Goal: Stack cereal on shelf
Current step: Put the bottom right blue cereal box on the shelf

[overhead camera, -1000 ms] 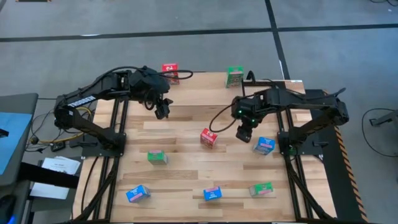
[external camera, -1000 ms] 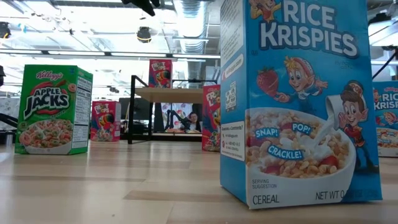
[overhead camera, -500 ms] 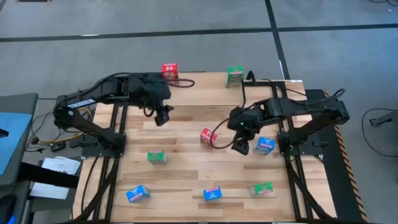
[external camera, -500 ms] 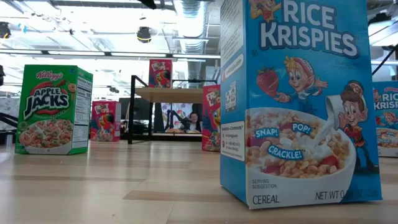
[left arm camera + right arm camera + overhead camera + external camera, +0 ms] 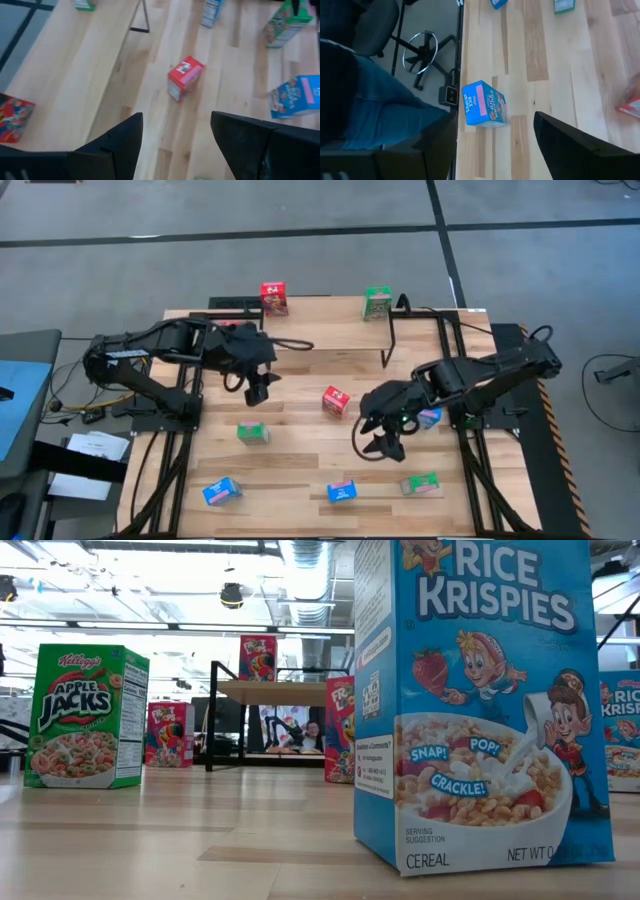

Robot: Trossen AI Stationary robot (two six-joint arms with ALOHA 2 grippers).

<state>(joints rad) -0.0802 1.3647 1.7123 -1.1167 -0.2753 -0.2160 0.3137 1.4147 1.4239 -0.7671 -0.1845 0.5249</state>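
The right gripper (image 5: 385, 442) hangs over the middle of the table with its two fingers wide apart and nothing in them. A blue box (image 5: 341, 491) sits near it, toward the front edge. The left gripper (image 5: 256, 392) hangs over the left half of the table, fingers partly apart and empty, with a red box (image 5: 335, 401) lying a little way off.

The table (image 5: 300, 450) is made of light wood boards. The floor around it is grey. The shelf (image 5: 272, 692) stands at the far side on thin black legs. The other cereal boxes sit spread about the table.

Up close, the big blue box (image 5: 480, 700) says "RICE KRISPIES", "SNAP! CRACKLE! POP!" and "CEREAL". The green box (image 5: 85, 715) says "APPLE JACKS".
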